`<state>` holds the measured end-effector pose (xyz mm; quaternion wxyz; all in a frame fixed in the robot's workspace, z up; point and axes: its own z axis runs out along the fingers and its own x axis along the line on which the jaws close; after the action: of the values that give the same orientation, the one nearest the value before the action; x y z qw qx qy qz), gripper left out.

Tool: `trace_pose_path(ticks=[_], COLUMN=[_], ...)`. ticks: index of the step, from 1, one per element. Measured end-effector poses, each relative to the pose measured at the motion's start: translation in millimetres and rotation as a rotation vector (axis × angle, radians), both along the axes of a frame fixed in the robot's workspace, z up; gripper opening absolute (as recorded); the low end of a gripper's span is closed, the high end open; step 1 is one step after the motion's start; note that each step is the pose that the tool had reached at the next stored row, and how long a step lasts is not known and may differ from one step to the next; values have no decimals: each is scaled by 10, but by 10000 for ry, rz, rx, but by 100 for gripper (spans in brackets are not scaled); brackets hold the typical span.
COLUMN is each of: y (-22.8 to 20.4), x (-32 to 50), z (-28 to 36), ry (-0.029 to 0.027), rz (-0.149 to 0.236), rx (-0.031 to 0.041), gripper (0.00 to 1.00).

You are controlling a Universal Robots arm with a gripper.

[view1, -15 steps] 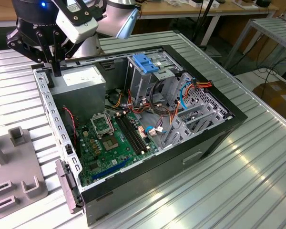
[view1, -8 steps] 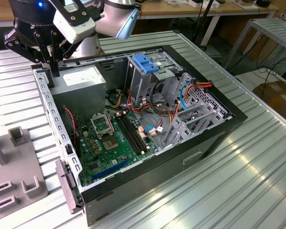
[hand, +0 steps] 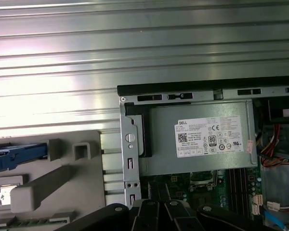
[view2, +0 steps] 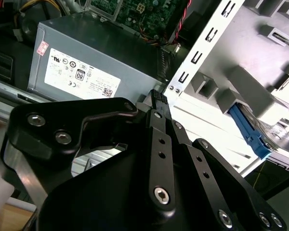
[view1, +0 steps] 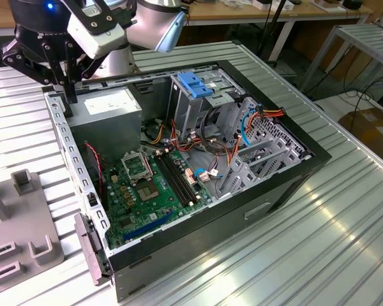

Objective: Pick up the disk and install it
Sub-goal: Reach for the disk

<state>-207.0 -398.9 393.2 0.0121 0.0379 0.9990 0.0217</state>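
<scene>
**Reaching for the disk**

While the gripper [view2: 160, 98] hangs empty, fingers [view2: 156, 120] pressed together, just beside the power supply [view2: 86, 72], I see the disk [view2: 254, 132] in the grey holder [view2: 241, 82] across the case wall [view2: 202, 53] from that supply. I'd spread the fingers early and square them to its carrier.

Bench [hand: 135, 43]: ribbed metal, bright with glare; it carries your computer case and a grey fixture.
Computer case [hand: 183, 89]: open, so you look straight in past its black rim.
Power supply [hand: 197, 139]: grey box with a white sticker, set in the case corner, just beside the green motherboard [hand: 204, 192].
Grey fixture [hand: 62, 187]: just outside the case wall.
Disk [hand: 17, 155]: you see its blue carrier edge in the fixture.
Gripper [hand: 160, 211]: black linkage over the case corner.
</scene>
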Motion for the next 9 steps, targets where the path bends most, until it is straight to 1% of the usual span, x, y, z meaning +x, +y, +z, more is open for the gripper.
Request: trace_pose_path(ticks=[6,9], y=[0,9], x=[-25,-54], z=[0,0], ry=[0,-1], rz=[0,1], rx=[0,0], gripper=[10,10])
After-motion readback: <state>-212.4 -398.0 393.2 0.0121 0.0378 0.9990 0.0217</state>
